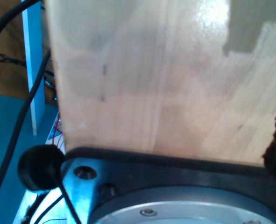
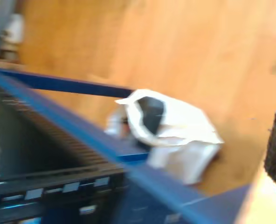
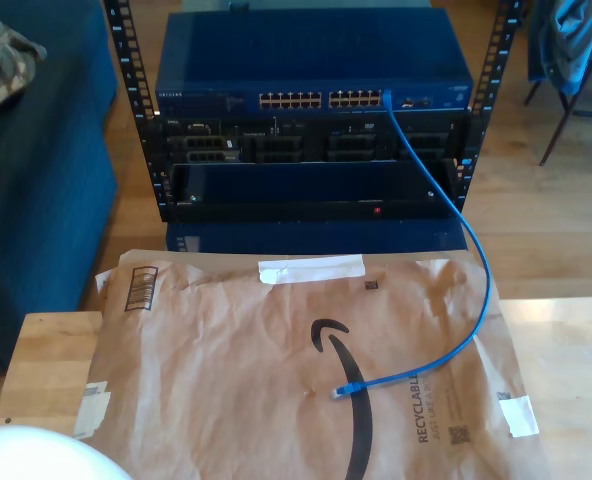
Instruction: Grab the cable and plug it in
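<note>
Blue cable [image 3: 463,262] plugged at one end into the rack switch [image 3: 314,62], free plug [image 3: 345,390] lying on brown paper [image 3: 276,370] over the table [image 3: 46,360], both claws open

white crumpled object [image 2: 175,135] blurred, port [image 3: 386,97] holding cable [image 3: 466,300] indiscernible

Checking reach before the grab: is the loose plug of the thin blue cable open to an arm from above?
Probably yes: the thin blue cable's loose plug lies uncovered on the brown paper mailer, nothing over it.
</note>
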